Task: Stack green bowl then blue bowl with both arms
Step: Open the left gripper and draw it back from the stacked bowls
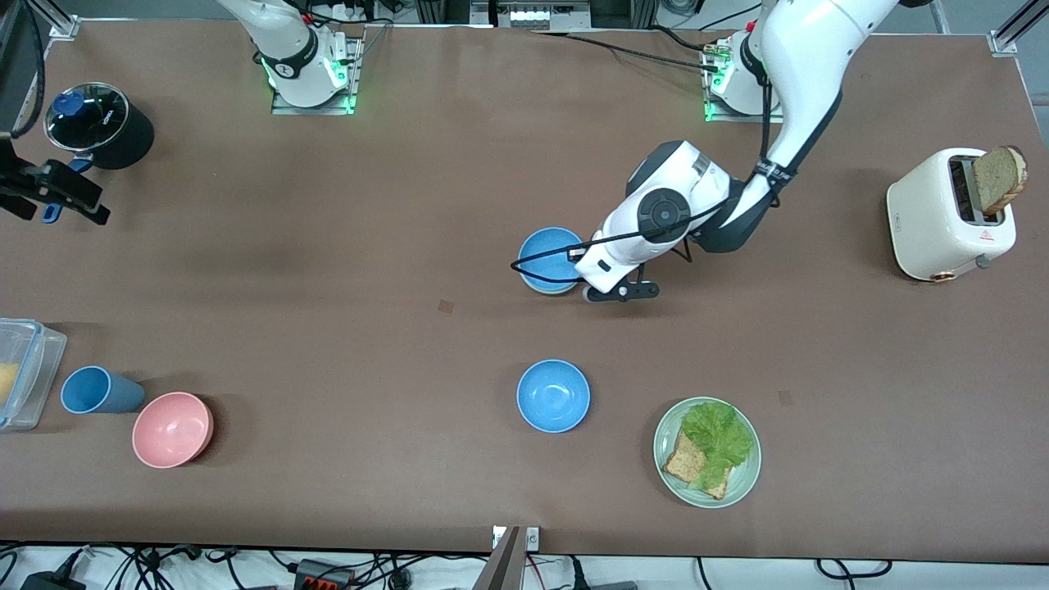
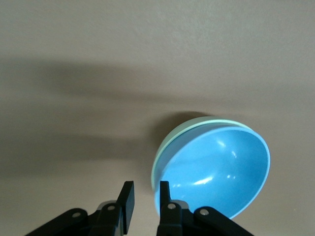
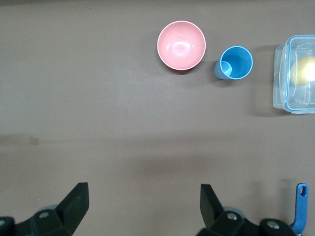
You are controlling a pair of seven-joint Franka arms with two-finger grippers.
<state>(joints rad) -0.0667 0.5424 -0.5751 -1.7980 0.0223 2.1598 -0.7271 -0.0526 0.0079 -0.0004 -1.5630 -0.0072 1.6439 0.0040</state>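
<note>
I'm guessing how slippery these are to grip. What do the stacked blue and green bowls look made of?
Blue bowl: probably plastic or melamine, smooth and glossy; bright highlights streak its inside. Green bowl under it: likely the same, judging by its thin, even pale rim, though little shows. The left gripper sits at their rim, fingers narrowly apart.

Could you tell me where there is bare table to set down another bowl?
A wide bare stretch lies between the black pot and the pink bowl. Crowded: around the blue bowl nested in the green bowl, where the left claw sits open; the right claw hangs open.
</note>
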